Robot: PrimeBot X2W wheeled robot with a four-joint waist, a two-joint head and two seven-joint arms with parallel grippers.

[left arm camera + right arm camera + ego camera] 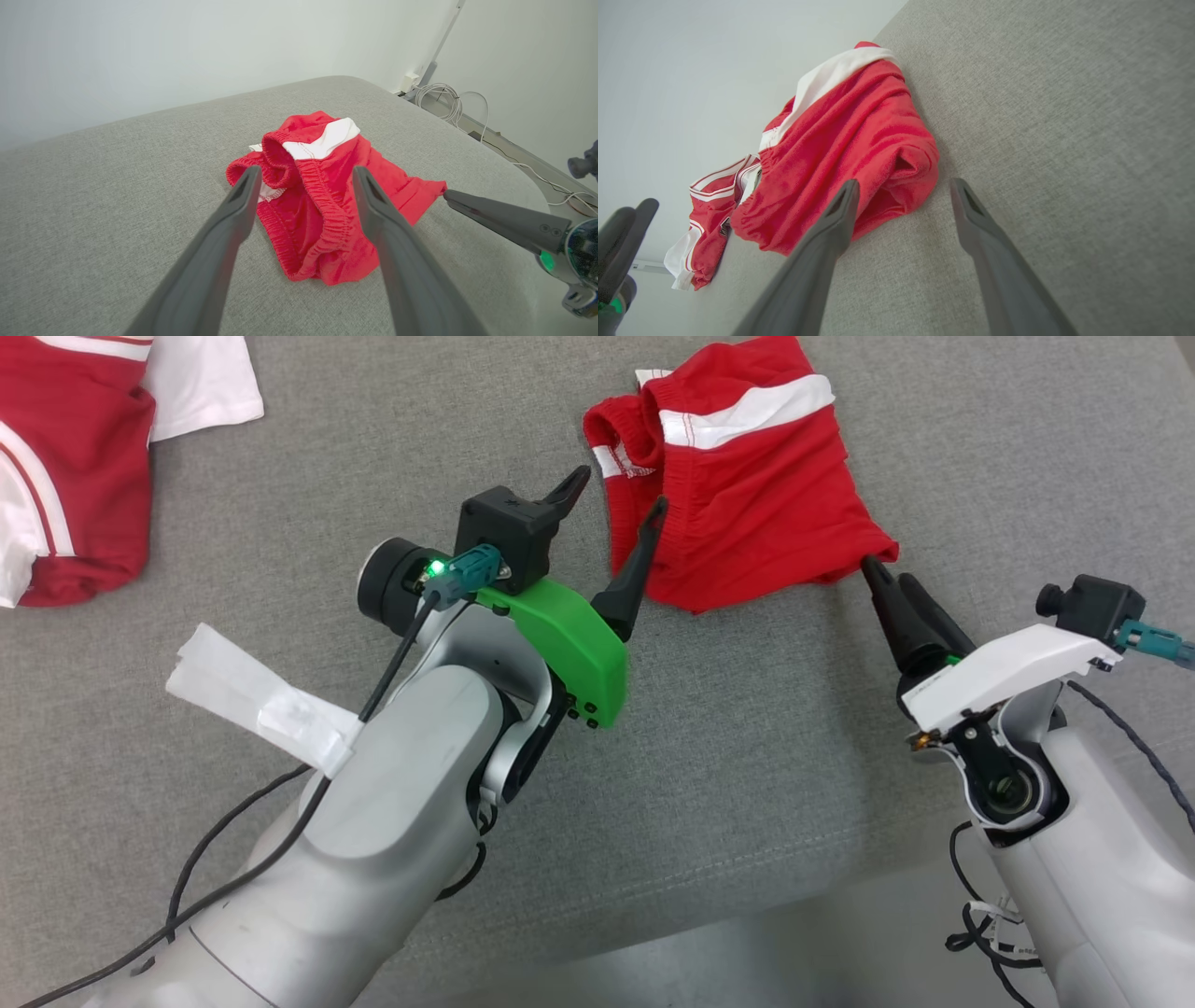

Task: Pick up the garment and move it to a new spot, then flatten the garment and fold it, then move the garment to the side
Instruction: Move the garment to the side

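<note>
The garment [738,476] is a pair of red shorts with a white stripe, lying crumpled on the grey cloth-covered table [747,737] at the far centre. My left gripper [621,499] stands open at the shorts' left edge, its fingers in the air short of the elastic waistband [322,205] and holding nothing. My right gripper [887,574] is open with its tips at the shorts' near right corner. In the right wrist view that corner [906,172] lies just beyond the left fingertip [847,191], with bare table between the fingers.
A second red and white garment [75,457] lies at the far left of the table. The table's front edge [747,915] runs below my arms. Past the table's far right end, cables [444,100] lie along the wall.
</note>
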